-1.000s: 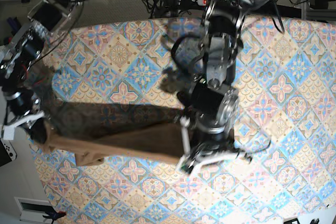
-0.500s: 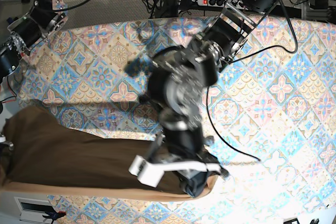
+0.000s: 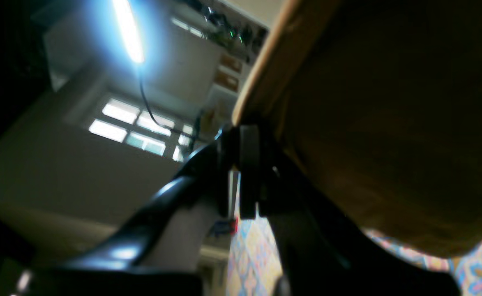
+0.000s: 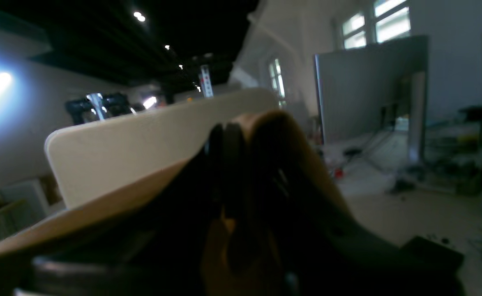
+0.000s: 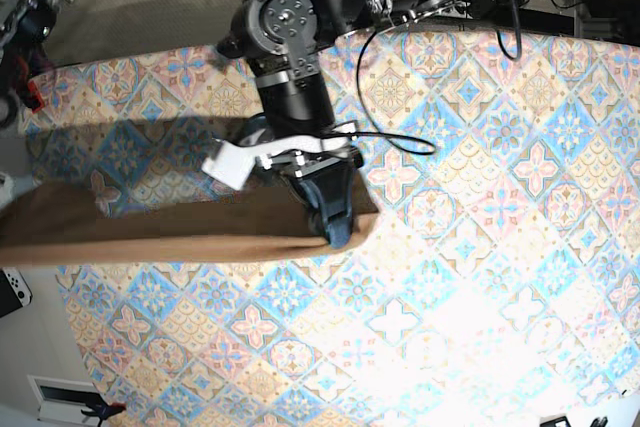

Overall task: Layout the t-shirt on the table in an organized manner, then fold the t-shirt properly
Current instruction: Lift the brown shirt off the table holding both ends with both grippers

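I have the plain tan-brown fabric t-shirt (image 5: 170,232) stretched in a taut band above the pastel tile-patterned tabletop (image 5: 480,247), between my two hands. My left hand (image 5: 335,222) is clamped on the shirt's corner, and the left wrist view shows the hem pinched there. My right hand (image 4: 228,164) grips the other end, beyond the tabletop's edge. To lay it flat, I judge I should keep even tension and lower both ends together.
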